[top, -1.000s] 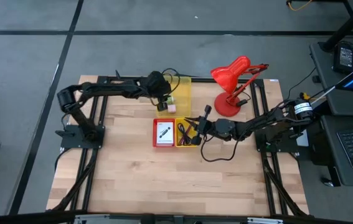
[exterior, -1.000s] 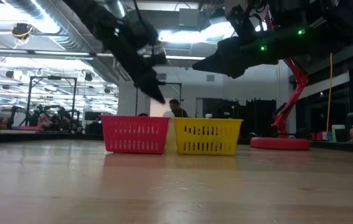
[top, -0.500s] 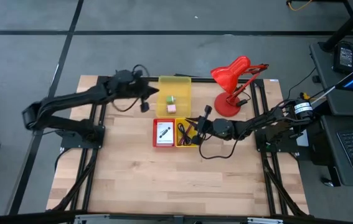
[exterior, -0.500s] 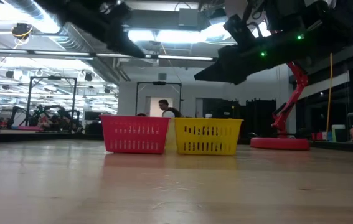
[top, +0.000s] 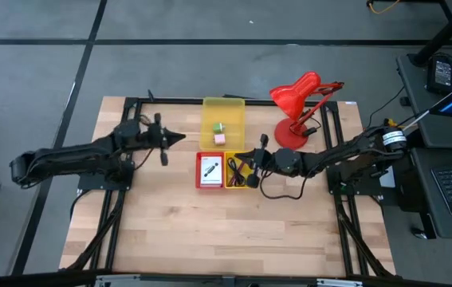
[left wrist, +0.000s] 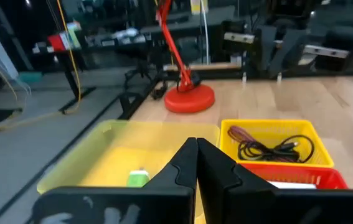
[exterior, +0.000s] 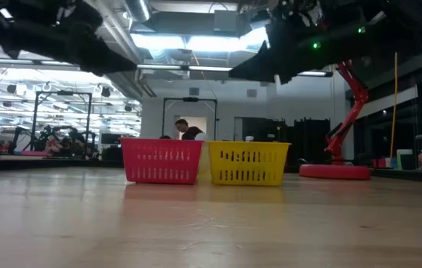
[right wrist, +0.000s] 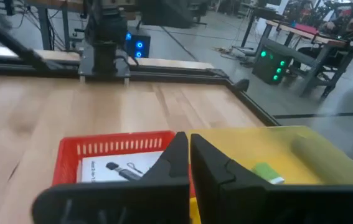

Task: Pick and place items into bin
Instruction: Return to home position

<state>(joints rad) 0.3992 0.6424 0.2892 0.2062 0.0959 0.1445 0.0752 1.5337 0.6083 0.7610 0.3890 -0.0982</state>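
Pulled back to 9 o'clock of the yellow container (top: 230,114) holding the green block (top: 218,127), the left gripper (top: 175,138) hovers, fingers together, apparently empty; right gripper (top: 245,163), likewise closed, overhangs the yellow bin (top: 239,186).

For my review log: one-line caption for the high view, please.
Left gripper shut, left of the yellow container; right gripper shut over the yellow bin, next to the red bin.

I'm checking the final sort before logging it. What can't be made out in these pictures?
Low view: contents of the red bin and yellow bin, hidden by their walls.
Left wrist view: the pink cube, seemingly behind the shut left end effector.
High view: print on the white box, too small to read.
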